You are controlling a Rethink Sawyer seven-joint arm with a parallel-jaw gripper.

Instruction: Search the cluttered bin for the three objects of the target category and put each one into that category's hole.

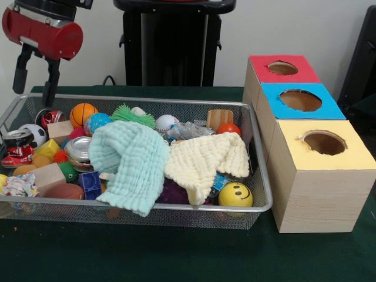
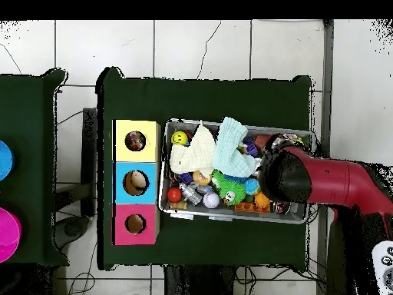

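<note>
The wire-mesh bin (image 1: 147,207) is full of toys and lies left of the boxes. One dotted fabric piece (image 1: 20,185), white with coloured dots, lies crumpled at the bin's front left corner. I see no other dotted pieces in the bin. My gripper (image 1: 33,97) hangs open and empty above the bin's far left corner. In the overhead view the arm (image 2: 307,180) covers the right end of the bin (image 2: 230,218). The yellow-topped hole (image 1: 324,143) is on the nearest box. From above, something multicoloured shows inside the hole (image 2: 136,140).
A mint-green cloth (image 1: 132,158) and a cream cloth (image 1: 205,158) drape over the bin's middle. Around them are a smiley ball (image 1: 235,195), a basketball (image 1: 82,113), cans and blocks. Blue-topped (image 1: 301,100) and red-topped (image 1: 282,67) holes lie behind the yellow one.
</note>
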